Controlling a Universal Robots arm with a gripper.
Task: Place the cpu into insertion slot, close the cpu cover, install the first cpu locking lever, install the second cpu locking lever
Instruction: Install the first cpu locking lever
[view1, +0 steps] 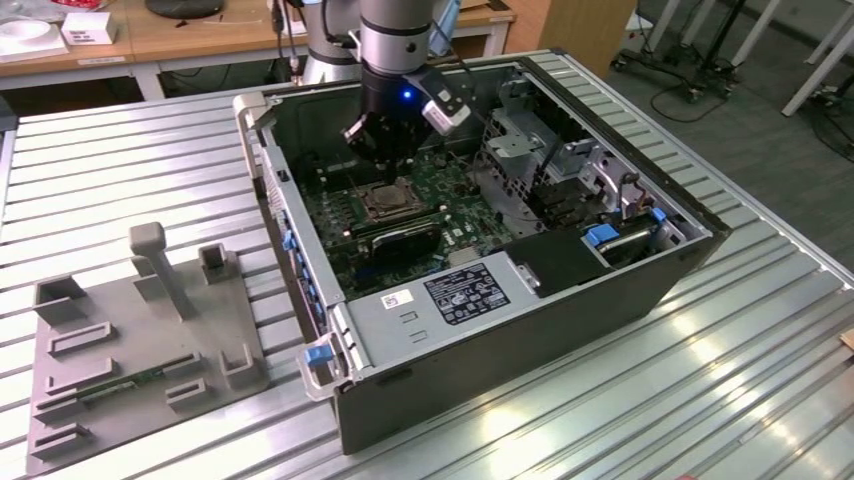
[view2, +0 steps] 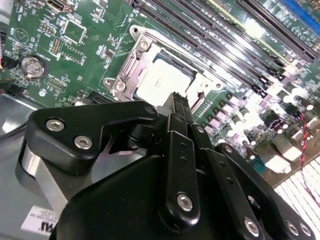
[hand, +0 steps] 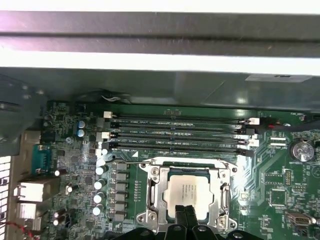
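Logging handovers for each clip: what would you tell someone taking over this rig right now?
Hand: shut, nothing visible in it, tips over the chip's edge.
Small pale tan-silver square cpu: seated in the silver-rimmed square insertion slot.
Thin silver metal frame cpu cover: appears down around it.
Done: placement, cover. Left: both locking levers; latching cannot be told.

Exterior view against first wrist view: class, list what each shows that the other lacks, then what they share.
Exterior view adds: the open computer case, the ribbed table and a grey fixture tray. First wrist view adds: the coin battery and a row of silver capacitors. Shared: the cpu lying in the insertion slot, with the gripper over it, jaws shut.
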